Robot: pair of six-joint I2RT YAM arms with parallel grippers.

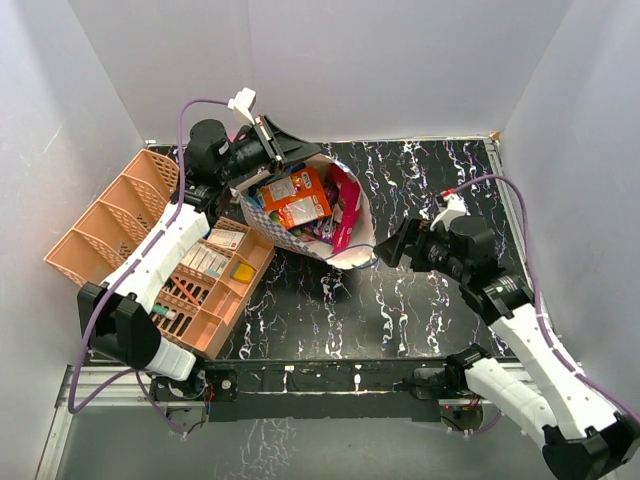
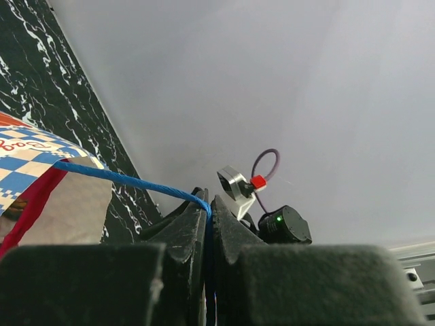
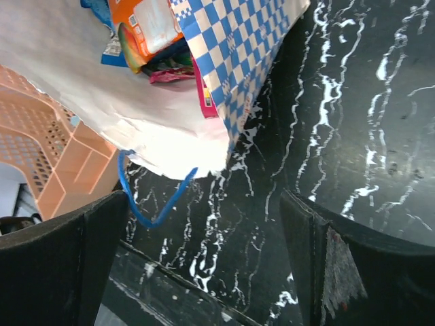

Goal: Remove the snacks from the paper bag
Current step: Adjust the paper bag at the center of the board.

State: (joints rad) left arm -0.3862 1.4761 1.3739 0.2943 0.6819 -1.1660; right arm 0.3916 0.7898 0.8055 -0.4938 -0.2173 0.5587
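Your left gripper [image 2: 207,212] is clamped tight, jaws together, on the thin blue cord handle [image 2: 122,178] of the paper bag [image 1: 268,222]; in the left wrist view the cord runs taut from the bag's chequered edge straight into the pinch. Seen from above, that gripper sits at the far rim of the bag, by the back wall. Your right gripper [image 3: 204,210] stands wide apart with nothing between its fingers [image 3: 61,258]; in the top view it hovers just beside the bag's near-right rim, not touching it. Through its wrist camera you look past both fingers at the bag's white paper and blue-white chequered band, with a second blue cord loop [image 3: 158,204] hanging off the lower edge onto the black marbled table [image 1: 430,180]. The bag sits tilted at the middle of the table, its mouth open toward the overhead camera. The snacks [image 1: 300,200] are inside it: an orange packet on top, a magenta one [image 1: 346,215] along the right wall, other colours beneath, too crowded to tell apart. A peach latticed basket [image 1: 105,225] lies at the left, and a second peach tray [image 1: 215,300] holding small items touches the bag's left side, your left arm stretched over it.
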